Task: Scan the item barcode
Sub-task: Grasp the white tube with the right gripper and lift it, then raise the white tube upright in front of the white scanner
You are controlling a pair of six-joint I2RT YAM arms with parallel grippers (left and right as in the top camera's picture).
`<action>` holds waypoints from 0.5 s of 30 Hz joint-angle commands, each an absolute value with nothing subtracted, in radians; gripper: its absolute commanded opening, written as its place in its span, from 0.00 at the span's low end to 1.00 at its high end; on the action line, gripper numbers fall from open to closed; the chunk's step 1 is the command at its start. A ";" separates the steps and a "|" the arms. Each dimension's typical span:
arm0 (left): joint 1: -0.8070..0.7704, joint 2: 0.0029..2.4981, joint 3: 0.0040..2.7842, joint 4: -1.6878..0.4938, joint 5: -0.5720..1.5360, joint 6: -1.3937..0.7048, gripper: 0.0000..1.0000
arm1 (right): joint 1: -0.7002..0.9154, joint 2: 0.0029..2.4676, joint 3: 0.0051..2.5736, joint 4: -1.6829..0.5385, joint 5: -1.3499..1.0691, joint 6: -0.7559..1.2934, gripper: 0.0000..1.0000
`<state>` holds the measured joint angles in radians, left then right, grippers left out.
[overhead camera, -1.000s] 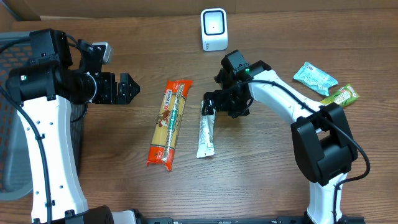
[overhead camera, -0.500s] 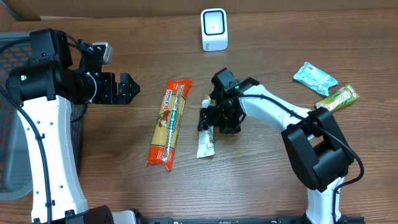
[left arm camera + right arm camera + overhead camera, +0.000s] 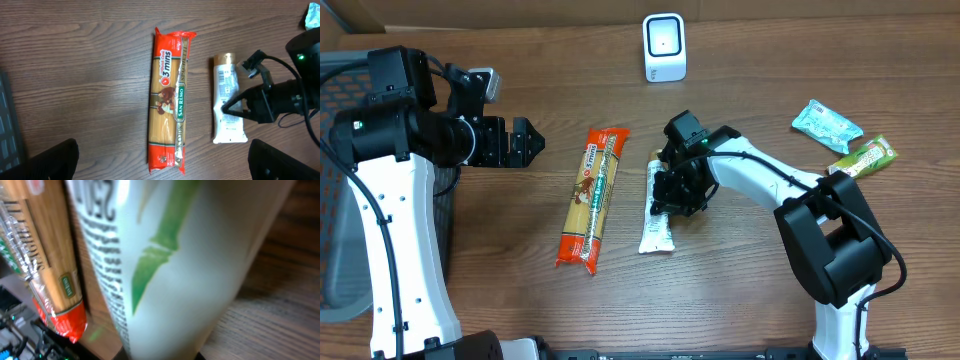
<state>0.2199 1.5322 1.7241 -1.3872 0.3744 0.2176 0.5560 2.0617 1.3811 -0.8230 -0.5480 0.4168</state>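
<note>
A white tube [image 3: 657, 233] with a gold cap and small black print lies on the wooden table, also in the left wrist view [image 3: 225, 82]. My right gripper [image 3: 673, 199] is shut on the tube's middle, and the tube [image 3: 190, 265] fills the right wrist view. The white barcode scanner [image 3: 663, 47] stands at the back of the table. My left gripper [image 3: 530, 143] hangs open to the left, holding nothing. Its dark fingers [image 3: 40, 160] frame the lower end of a red-and-orange spaghetti pack [image 3: 170, 100].
The spaghetti pack [image 3: 592, 198] lies just left of the tube. A teal packet [image 3: 827, 125] and a green packet [image 3: 865, 155] sit at the right. A dark mesh basket [image 3: 335, 270] stands at the left edge.
My right gripper came down and left onto the white tube and closed on it; the tube shifted slightly. The left arm stayed still.
</note>
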 commanded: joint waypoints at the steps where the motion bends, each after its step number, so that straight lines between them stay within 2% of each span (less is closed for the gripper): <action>1: 0.215 1.533 1.737 -1.386 0.385 0.240 1.00 | 0.499 1.982 1.383 -0.817 -0.694 0.257 0.04; 6: 0.215 1.533 1.737 -1.386 0.385 0.240 0.99 | 0.436 1.867 1.383 -0.786 -0.837 0.208 0.04; 15: 0.215 1.533 1.737 -1.386 0.385 0.240 1.00 | 0.397 1.691 1.383 -0.780 -0.844 0.207 0.04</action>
